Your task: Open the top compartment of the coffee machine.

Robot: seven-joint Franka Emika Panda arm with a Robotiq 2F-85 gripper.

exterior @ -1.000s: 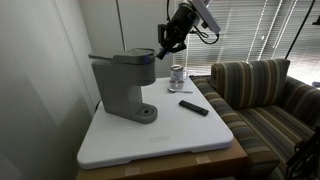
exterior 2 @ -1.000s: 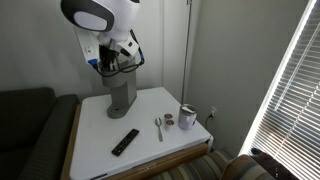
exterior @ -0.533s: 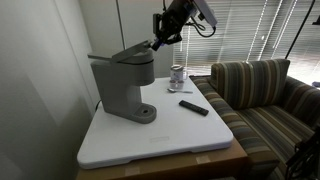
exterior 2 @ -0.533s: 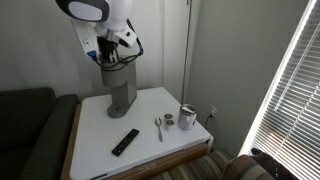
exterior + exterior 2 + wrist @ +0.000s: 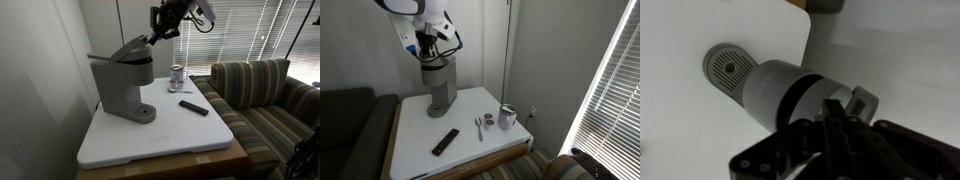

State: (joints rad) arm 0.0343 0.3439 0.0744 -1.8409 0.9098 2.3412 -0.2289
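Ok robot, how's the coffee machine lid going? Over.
Gripper at top compartment's front edge, grip unclear. Compartment tilted partway up. Can, remote well aside.

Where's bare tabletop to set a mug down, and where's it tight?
Widest bare patch: the table between the coffee machine, the remote and the camera-side edge. Crowded: the corner with remote, spoon and can. Above the machine, the end effector meets the raised top compartment.

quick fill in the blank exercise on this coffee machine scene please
The rounded grey hinged lid of the matte grey coffee machine is partly ____.
The flat black remote lies on the ____ tabletop.
The black gripper is at the lid's raised ____ edge.
Missing: open; white; front.
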